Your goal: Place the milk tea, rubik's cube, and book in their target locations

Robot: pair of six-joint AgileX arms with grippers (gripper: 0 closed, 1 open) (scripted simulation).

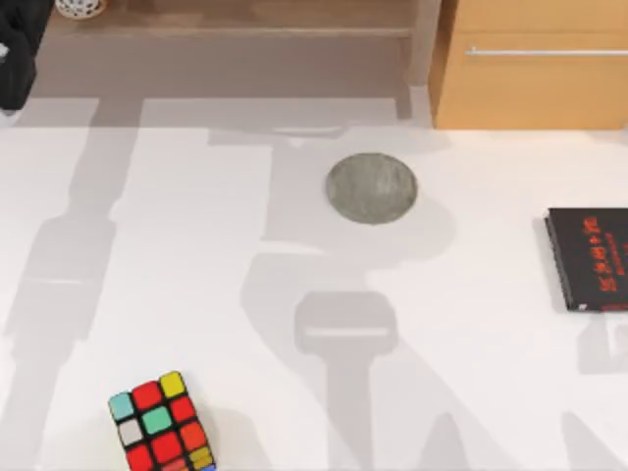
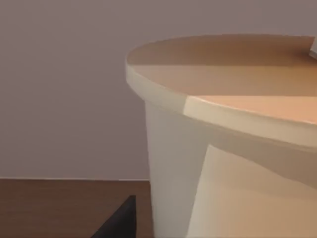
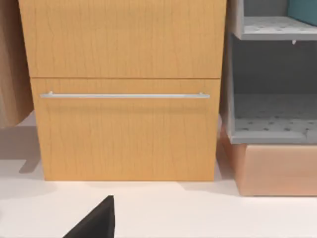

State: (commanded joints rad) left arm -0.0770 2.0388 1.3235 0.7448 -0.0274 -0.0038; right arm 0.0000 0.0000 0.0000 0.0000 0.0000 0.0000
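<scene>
Left claw [image 2: 116,220] beside milk tea [image 2: 228,148], pale cup, tan sealed top

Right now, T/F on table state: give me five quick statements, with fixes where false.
1. The grey coaster has nothing standing on it. True.
2. The rubik's cube sits at the table's far right edge. False: it is at the near left, by the top view's bottom edge.
3. A black book with red lettering lies at the table's right side. True.
4. The cube is touching the coaster. False: they are well apart, with bare white table between them.
5. The wooden drawer front in the right wrist view has a round knob. False: it carries a long horizontal bar handle.
</scene>
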